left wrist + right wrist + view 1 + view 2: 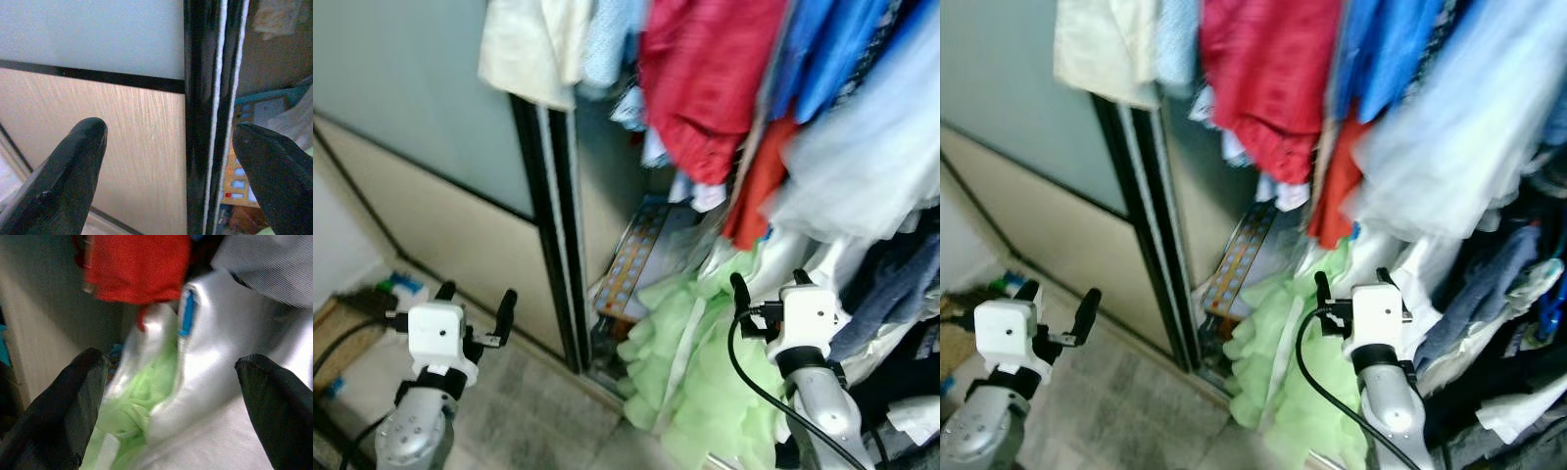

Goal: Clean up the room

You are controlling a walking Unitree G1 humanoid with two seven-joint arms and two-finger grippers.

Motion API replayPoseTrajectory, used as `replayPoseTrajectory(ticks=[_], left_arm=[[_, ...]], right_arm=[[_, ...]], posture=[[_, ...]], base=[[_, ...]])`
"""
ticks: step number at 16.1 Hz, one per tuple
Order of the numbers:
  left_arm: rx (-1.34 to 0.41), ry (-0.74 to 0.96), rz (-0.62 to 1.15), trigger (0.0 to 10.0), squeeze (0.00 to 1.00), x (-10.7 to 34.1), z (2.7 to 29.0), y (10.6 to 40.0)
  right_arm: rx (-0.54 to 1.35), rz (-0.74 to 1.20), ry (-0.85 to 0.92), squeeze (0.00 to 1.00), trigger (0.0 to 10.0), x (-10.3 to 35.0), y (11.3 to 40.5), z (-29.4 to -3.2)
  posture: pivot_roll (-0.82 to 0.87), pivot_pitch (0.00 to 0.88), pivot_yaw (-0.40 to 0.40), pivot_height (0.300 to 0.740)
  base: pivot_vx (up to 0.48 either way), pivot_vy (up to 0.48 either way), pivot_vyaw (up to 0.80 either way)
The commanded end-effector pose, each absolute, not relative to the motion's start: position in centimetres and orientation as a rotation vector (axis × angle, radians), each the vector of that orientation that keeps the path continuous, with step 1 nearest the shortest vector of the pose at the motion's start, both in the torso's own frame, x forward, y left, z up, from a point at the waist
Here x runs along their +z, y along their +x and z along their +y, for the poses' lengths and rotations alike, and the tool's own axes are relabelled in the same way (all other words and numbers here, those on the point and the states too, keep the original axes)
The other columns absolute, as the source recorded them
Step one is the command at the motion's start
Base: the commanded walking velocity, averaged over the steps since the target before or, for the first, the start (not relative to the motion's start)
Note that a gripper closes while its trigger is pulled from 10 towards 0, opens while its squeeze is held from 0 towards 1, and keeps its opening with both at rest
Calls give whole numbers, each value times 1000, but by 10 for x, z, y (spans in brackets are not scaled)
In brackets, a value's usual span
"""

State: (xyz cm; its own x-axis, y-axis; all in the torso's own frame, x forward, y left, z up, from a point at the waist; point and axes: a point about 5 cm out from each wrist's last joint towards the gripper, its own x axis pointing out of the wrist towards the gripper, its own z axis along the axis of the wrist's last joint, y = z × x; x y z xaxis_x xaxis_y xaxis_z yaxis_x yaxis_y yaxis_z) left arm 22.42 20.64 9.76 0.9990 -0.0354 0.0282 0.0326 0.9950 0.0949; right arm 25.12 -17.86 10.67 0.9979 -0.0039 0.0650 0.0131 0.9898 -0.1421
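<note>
I stand before an open wardrobe crammed with hanging clothes: a red garment (705,78), blue shirts (832,49) and a pale sheer piece (871,166). A light green frilly garment (690,362) spills out low at the wardrobe's foot, beside a shiny white garment (220,367). My right gripper (770,286) is open just in front of these two, nothing between its fingers (68,406). My left gripper (477,302) is open and empty, facing the sliding door's black frame (205,117) and its beige panel (122,147).
The sliding door (421,98) has a frosted upper pane. A colourful patterned board (631,259) leans inside the wardrobe. Small green and blue items (396,287) and a brown mat (337,333) lie on the floor at far left. Grey floor (538,411) lies between my arms.
</note>
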Motion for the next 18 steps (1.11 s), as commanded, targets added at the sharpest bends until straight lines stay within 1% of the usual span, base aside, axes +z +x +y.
replayPoseTrajectory(ticks=[1,3,4,5,6,7,8,9,10,11,12,13,14,15,18], left_arm=[[-22,118,-1,10000,0,93,206,220],[-27,155,23,10000,0,88,205,215],[-88,97,17,10000,0,89,199,218],[-114,80,13,10000,0,91,196,222],[-119,82,8,10000,0,92,195,226],[-122,96,-4,10000,0,95,195,231],[-131,116,-14,10000,0,96,195,232],[-123,112,-14,10000,0,97,198,230],[-90,105,9,10000,0,93,206,221],[-67,128,40,10000,0,88,215,205],[-31,156,80,10000,0,80,226,185],[20,155,110,10000,0,74,234,171],[40,153,117,10000,0,72,236,167],[98,137,126,10000,0,69,238,158],[131,127,120,10000,0,65,228,150]], right_arm=[[-22,-57,-131,0,10000,110,255,-180],[-28,-55,-108,0,10000,110,258,-177],[-6,-97,-153,0,10000,114,257,-175],[14,-119,-157,0,10000,115,255,-174],[-1,-118,-143,0,10000,115,254,-175],[-42,-122,-120,0,10000,116,251,-181],[-104,-112,-104,0,10000,117,245,-188],[-125,-86,-67,0,10000,115,238,-192],[-135,-82,-110,0,10000,115,224,-197],[-116,-53,-105,0,10000,112,204,-200],[-83,14,-128,0,10000,103,181,-203],[-54,67,-148,0,10000,95,168,-207],[-48,81,-152,0,10000,94,165,-208],[-23,86,-164,0,10000,96,171,-211],[-20,30,-155,0,10000,110,201,-212]], posture=[[-40,54,-16,740],[-43,52,-2,740],[-47,53,13,740],[-56,56,34,740],[-56,56,34,740],[-70,59,57,740],[-74,52,62,740],[-81,62,68,740],[-84,67,69,740],[-79,75,62,740],[-77,89,47,740],[-71,102,15,740],[-70,102,9,740],[-69,100,-25,740],[-58,90,-49,740]], base=[[0,0,0],[0,0,0],[0,0,0],[0,0,0],[0,0,0],[0,0,0],[0,0,0],[0,0,0],[0,0,0],[0,0,0],[0,0,0],[0,0,0],[0,0,0],[0,0,0],[0,0,0]])
